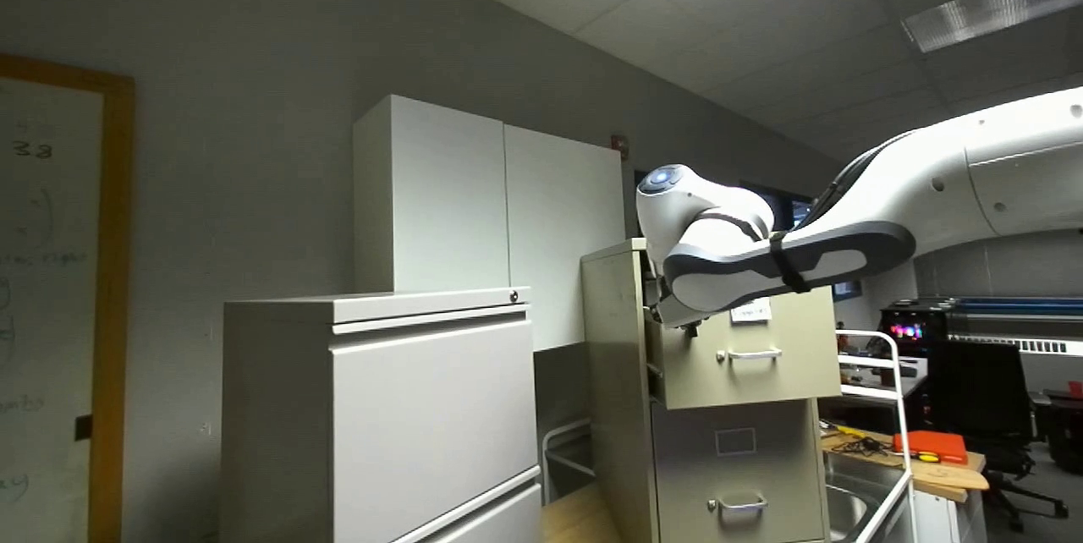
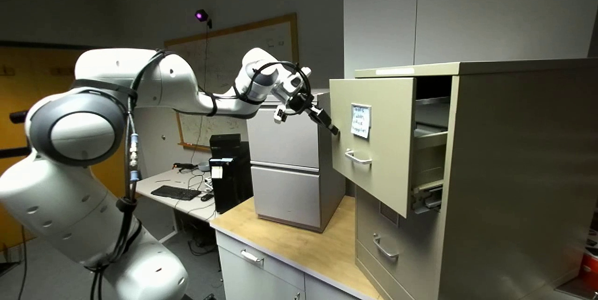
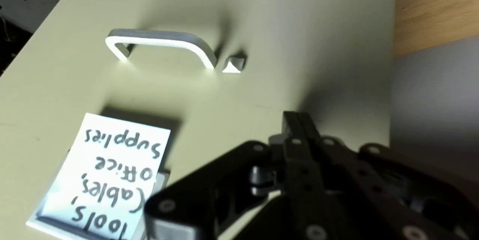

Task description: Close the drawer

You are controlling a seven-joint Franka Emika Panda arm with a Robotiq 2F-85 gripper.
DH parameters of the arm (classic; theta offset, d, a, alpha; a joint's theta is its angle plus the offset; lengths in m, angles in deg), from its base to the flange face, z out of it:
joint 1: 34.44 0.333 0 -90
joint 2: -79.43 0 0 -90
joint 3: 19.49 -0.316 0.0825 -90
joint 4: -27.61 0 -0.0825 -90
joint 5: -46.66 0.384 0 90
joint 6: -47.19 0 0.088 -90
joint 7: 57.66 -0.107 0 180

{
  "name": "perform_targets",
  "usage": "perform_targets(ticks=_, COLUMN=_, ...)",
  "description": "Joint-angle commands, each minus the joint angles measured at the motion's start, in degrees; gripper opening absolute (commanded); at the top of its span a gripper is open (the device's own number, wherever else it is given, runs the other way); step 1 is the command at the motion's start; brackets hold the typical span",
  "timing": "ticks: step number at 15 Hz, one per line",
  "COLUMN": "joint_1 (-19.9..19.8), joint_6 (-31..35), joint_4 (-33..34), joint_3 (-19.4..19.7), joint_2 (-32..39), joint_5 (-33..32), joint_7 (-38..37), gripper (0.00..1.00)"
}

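Jutting from the beige cabinet [image 2: 514,174], the top drawer [image 2: 390,146] bares its slide [image 2: 427,199] in an exterior view; only the wrist view lets me read the note [image 3: 106,176], "Tools, Cables, Office Supplies". On the drawer's front [image 3: 299,45] I count one handle [image 3: 157,39] and one knob [image 3: 234,64]; by it, one tool [image 3: 296,116], two fingers [image 3: 307,128] clenched together, contact unclear.

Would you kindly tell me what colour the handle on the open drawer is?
The handle is silver-grey; it shows best in the wrist view.

Office-like room, 2 filing cabinets [image 2: 514,164], whiteboard [image 2: 222,61], desk [image 2: 148,184] with keyboard [image 2: 175,192]
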Motion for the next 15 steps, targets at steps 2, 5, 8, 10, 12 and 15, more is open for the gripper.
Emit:
perform_targets(ticks=2, joint_1=-2.8, joint_6=4.2, joint_4=11.2, joint_3=3.0, joint_2=12.1, joint_5=7.4, joint_7=8.3, gripper=0.0)
perform_targets(ticks=5, joint_1=-4.2, joint_6=3.1, joint_4=16.2, joint_3=3.4, joint_2=16.2, joint_5=12.8, joint_7=13.1, gripper=0.0)
perform_targets(ticks=8, joint_1=-5.3, joint_6=0.5, joint_4=21.7, joint_3=3.3, joint_2=20.2, joint_5=17.1, joint_7=17.1, gripper=0.0)
perform_targets(ticks=10, joint_1=-5.7, joint_6=-1.8, joint_4=25.3, joint_3=3.2, joint_2=22.6, joint_5=19.2, joint_7=19.3, gripper=0.0)
perform_targets(ticks=12, joint_1=-5.8, joint_6=-4.4, joint_4=28.9, joint_3=3.3, joint_2=24.8, joint_5=20.9, joint_7=20.9, gripper=0.0)
perform_targets(ticks=15, joint_1=-5.8, joint_6=-8.3, joint_4=33.8, joint_3=3.5, joint_2=27.9, joint_5=22.7, joint_7=23.0, gripper=0.0)
